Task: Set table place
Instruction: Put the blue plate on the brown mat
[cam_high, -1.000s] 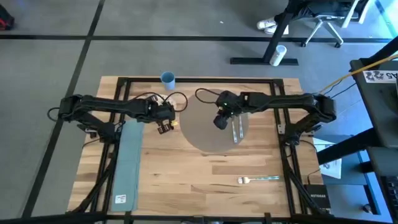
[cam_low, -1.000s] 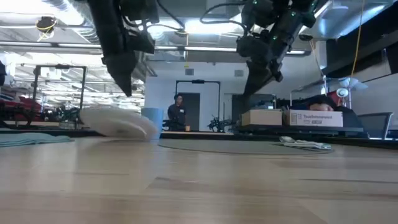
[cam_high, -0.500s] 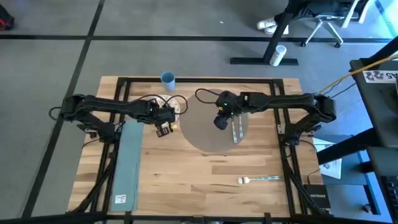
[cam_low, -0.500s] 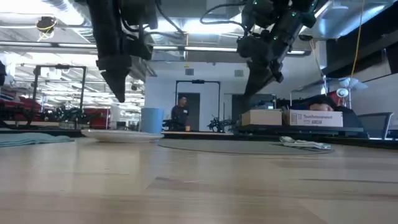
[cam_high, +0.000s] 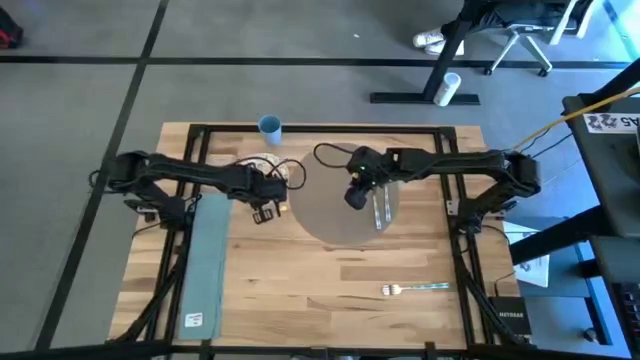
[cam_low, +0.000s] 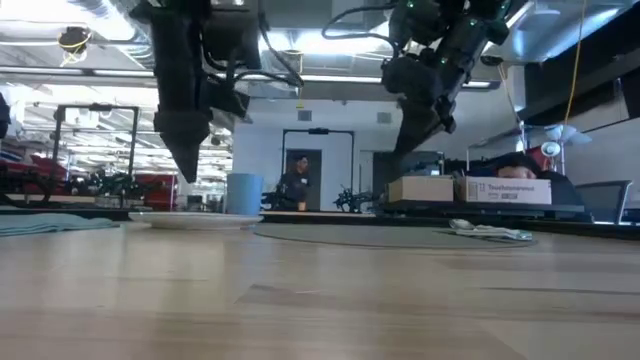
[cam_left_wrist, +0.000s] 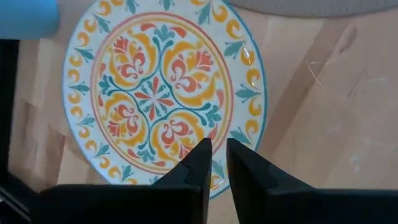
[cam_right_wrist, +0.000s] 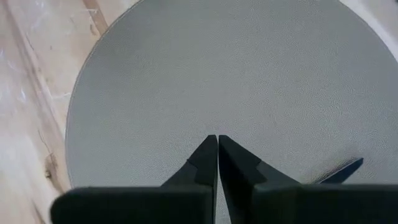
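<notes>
The colourful patterned plate (cam_left_wrist: 158, 93) lies flat on the table (cam_high: 300, 290), left of the round grey-brown placemat (cam_high: 335, 215). My left gripper (cam_left_wrist: 217, 149) hovers above the plate's near rim with only a narrow gap between its fingers and nothing in it. In the low view my left gripper (cam_low: 190, 178) hangs clear over the plate (cam_low: 195, 218). My right gripper (cam_right_wrist: 217, 140) is shut above the placemat (cam_right_wrist: 249, 74) and stays clear of it in the low view (cam_low: 400, 150).
Two pieces of cutlery (cam_high: 380, 208) lie on the placemat's right part. A fork (cam_high: 415, 289) lies near the front right. A blue cup (cam_high: 270, 126) stands at the far edge behind the plate. A long teal napkin (cam_high: 205, 262) lies along the left side.
A second ago the plate stood tilted with one edge raised; it has dropped and now lies flat on the table. My left gripper has come down a little over it. My right gripper has kept still.
</notes>
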